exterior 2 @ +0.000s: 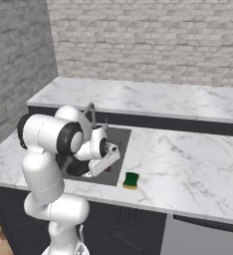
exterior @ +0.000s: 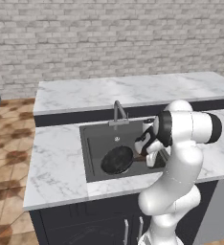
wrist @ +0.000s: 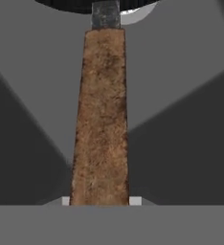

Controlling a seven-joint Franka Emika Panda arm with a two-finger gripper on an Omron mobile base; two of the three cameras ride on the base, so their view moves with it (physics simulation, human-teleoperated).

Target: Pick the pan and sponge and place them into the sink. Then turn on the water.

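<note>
Claw (exterior: 146,152) hangs low inside the sink (exterior: 92,136), its jaws drawn narrow onto the brown handle (wrist: 102,119) of the pan (exterior: 117,159). From the hand camera the handle runs straight up from between the fingertips, widest at the claw and tapering toward a short grey neck (wrist: 106,14), beyond which the pan's black rim (wrist: 61,5) curves across the top edge. A sliver of the silver drain (wrist: 138,12) peeks out just right of that neck.

From the left base camera the pan's round black bowl lies ahead and to the left of the claw, over the sink's floor near the front wall; whether it rests on the floor or hangs just above it cannot be told. The drain (exterior: 117,139) sits beyond the pan, toward the back wall, and the faucet (exterior: 118,112) rises at the back rim, farther from the claw than the pan.

From the right base camera the claw (exterior 2: 101,167) dips below the sink's rim (exterior 2: 119,130), with the pan (exterior 2: 77,168) partly hidden by the arm. Sponge (exterior 2: 131,180) lies on the marble counter (exterior 2: 188,164), outside the sink, just right of the claw and close to the basin's front right corner, green side up, apart from the claw.
</note>
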